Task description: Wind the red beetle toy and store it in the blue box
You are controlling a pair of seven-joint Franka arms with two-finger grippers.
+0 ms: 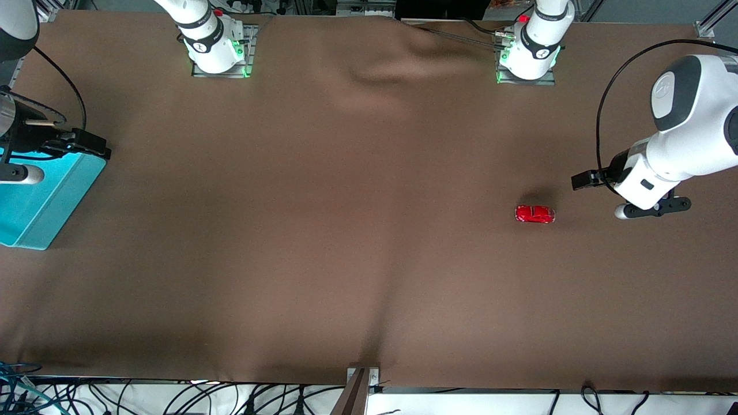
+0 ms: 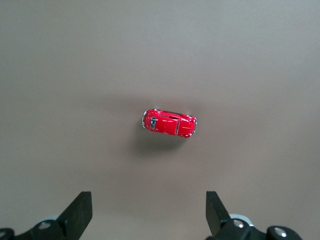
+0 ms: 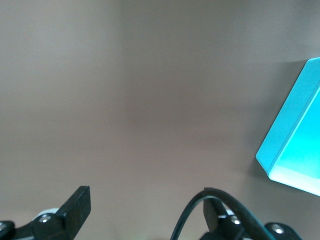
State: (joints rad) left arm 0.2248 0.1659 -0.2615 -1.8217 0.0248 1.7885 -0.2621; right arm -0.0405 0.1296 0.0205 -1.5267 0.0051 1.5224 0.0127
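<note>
Evidently nothing of the task is done yet: the red beetle toy (image 1: 535, 214) sits untouched on the brown tablecloth (image 1: 346, 230) toward the left arm's end of the table, well apart from the blue box (image 1: 43, 199), which lies at the right arm's end with no toy visible in the part of it that shows. Winding the toy, carrying it across and placing it in the box all appear to remain. The left gripper (image 2: 149, 212) hangs over the cloth near the toy, its fingers spread wide and holding nothing. The right gripper (image 3: 145, 210) is over the cloth beside the box, likewise spread wide and empty, with a black cable (image 3: 215, 210) looping past one finger; that arm seems to be waiting. The toy is a tiny, glossy red car with a rounded body, dark windows and small silvery trim at its ends, resting on its wheels with its length running along the table.
</note>
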